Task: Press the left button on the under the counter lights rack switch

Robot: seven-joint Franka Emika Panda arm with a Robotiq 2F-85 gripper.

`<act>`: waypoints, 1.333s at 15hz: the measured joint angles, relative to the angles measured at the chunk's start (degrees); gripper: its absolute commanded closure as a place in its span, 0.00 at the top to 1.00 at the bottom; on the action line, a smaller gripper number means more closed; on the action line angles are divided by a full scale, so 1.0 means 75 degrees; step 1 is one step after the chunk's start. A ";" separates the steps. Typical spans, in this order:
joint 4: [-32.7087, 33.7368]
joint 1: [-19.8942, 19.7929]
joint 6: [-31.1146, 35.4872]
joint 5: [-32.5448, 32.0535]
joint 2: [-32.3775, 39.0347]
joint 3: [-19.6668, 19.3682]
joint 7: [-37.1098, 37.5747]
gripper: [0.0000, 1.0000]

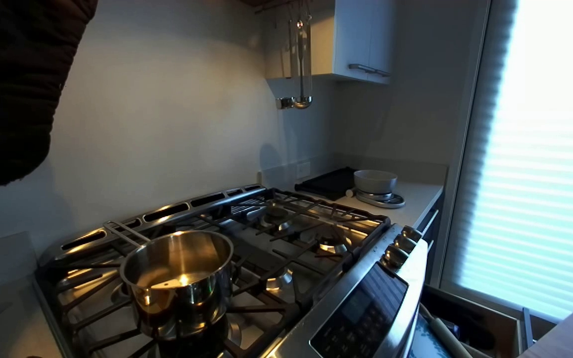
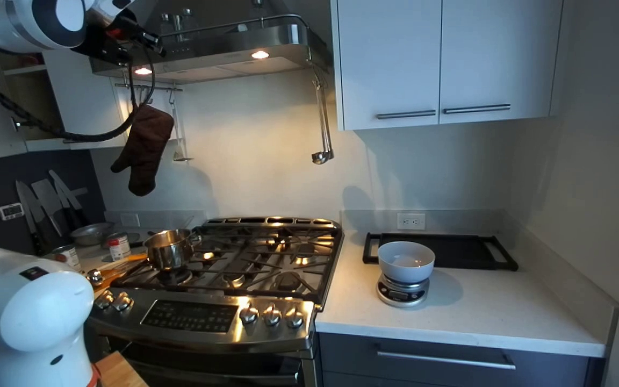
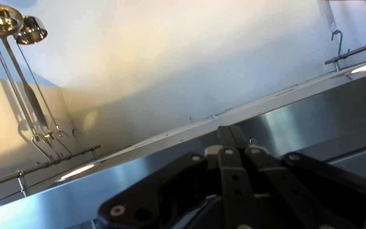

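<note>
Hand (image 3: 231, 135) clenched on nothing, at near side of range hood (image 3: 113, 178). Small round button (image 3: 253, 141) there, just left of hand's tips, perhaps one wanted; too small to be sure. Likely springy, slick: nothing to grasp, push centre squarely.

No legible text, can label (image 2: 120, 248) blurred

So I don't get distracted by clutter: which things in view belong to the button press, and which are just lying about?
For the job: gripper, hood, lights, round fitting (perhaps the target).

Just around: pot, mitt, ladle, bowl, scale, tray.
</note>
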 measured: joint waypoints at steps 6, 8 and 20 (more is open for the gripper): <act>-0.0031 0.0803 -0.2675 0.0643 -0.0824 -0.0400 -0.0534 0.34; -0.0062 0.0960 -0.3776 0.0749 -0.1074 -0.0420 -0.0742 0.47; -0.1884 0.0563 -0.8018 0.1343 -0.1898 0.1487 0.0152 1.00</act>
